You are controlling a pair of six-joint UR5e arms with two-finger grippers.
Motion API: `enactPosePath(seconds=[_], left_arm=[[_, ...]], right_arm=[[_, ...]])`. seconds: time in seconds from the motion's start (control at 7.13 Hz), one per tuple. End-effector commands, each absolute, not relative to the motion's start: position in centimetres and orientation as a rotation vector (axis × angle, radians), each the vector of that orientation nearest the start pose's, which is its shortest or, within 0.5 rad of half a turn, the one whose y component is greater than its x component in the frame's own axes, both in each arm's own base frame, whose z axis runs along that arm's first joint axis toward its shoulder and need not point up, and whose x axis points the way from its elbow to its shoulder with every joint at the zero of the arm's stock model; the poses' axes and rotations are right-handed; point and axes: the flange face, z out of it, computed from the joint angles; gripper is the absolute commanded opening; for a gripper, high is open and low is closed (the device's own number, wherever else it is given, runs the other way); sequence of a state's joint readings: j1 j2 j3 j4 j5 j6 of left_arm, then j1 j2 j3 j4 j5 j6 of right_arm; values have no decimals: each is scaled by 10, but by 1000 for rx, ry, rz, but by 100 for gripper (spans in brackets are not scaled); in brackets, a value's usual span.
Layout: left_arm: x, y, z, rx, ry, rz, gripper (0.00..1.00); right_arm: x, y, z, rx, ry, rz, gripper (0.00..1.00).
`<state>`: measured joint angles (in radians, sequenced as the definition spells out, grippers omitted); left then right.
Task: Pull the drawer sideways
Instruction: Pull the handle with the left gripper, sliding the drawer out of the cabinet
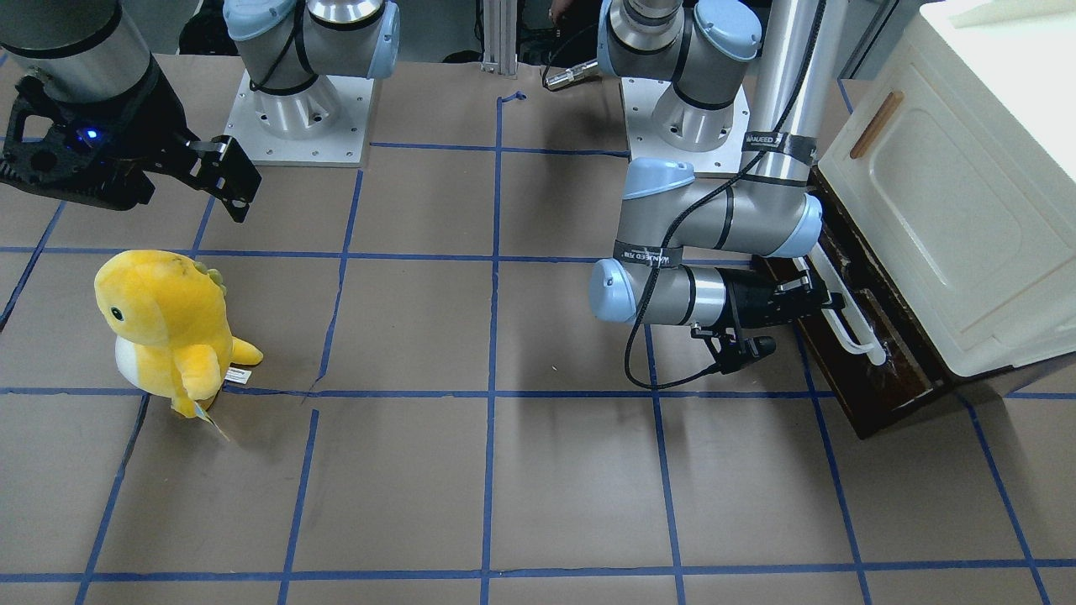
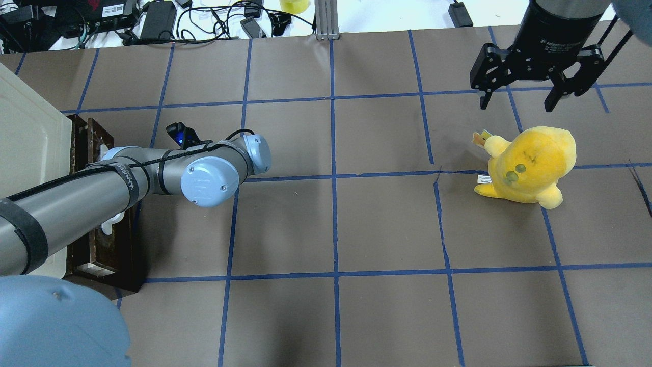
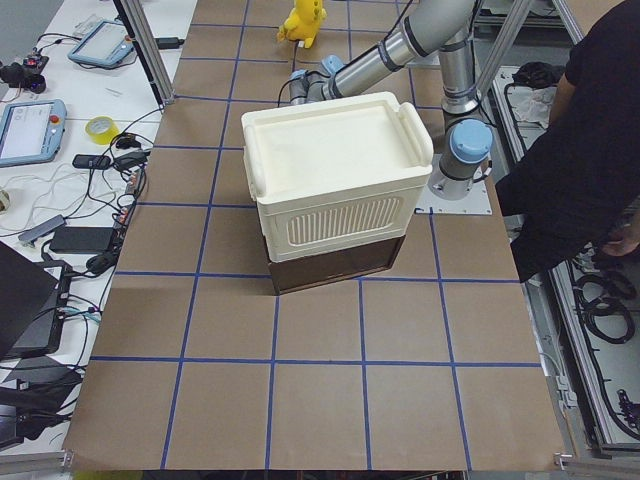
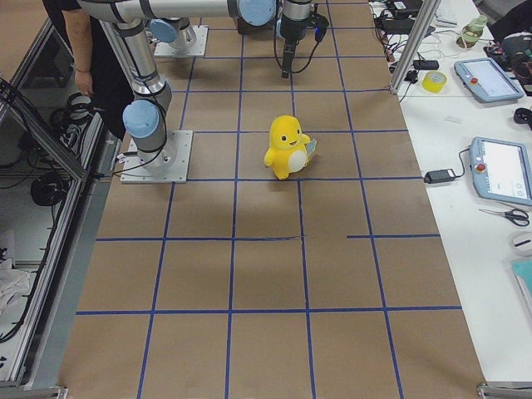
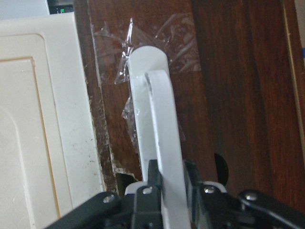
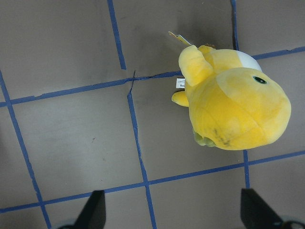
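At the robot's left end of the table (image 1: 572, 487), under a cream-white moulded plastic cabinet (image 1: 950, 193): the drawer (image 1: 891, 395), wide and shallow, with a worn dark-brown wooden front, scuffed pale along the edge next to the cabinet. Across that front, a long white bar handle (image 1: 849, 323), smooth and rounded, one end fixed under crinkled clear tape (image 5: 143, 71). On the bar, nearer its robot-side end, the left gripper (image 1: 820, 298), reaching in level from the table side, black fingers (image 5: 153, 174) pressed against both sides of the handle and closed on it, nothing else in the grasp. Above the drawer, a recessed door panel with rounded corners and a small brown wooden handle (image 1: 876, 124), slim and straight. Well apart, over the table's other half, the right gripper (image 2: 518, 97), black, pointing down, fingers spread wide and holding nothing. Just beside and below it, a yellow plush toy (image 2: 530, 163), upright, soft and round-bodied, with a white belly, stubby arms, greenish bumps down the back and a paper tag at its side. Underneath everything, matte brown paper marked into squares by blue tape, one line slightly torn near the plush.
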<state>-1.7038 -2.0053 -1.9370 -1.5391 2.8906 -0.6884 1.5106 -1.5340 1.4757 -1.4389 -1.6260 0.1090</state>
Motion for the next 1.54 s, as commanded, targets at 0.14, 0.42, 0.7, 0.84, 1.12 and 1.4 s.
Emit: enactPosePath(seconds=[0.14,0.42,0.7,0.84,1.12,1.4], left_arm=[[-124,-499,185,60,1769,76,0],[-130,-500,184,68,1770,68,0],[-154,-503,193,64,1810,37,0],[-158,-504,190,68,1815,40,0],[-162,-504,189,72,1817,37,0],[-168,-503,189,76,1826,31,0]], right_arm=[[98,-506,504,266,3185,116,100],[98,-506,504,266,3185,116,100],[97,-506,504,269,3185,116,100],[98,-506,504,266,3185,116,100],[98,-506,504,266,3185,116,100],[97,-506,504,269,3185,116,100]])
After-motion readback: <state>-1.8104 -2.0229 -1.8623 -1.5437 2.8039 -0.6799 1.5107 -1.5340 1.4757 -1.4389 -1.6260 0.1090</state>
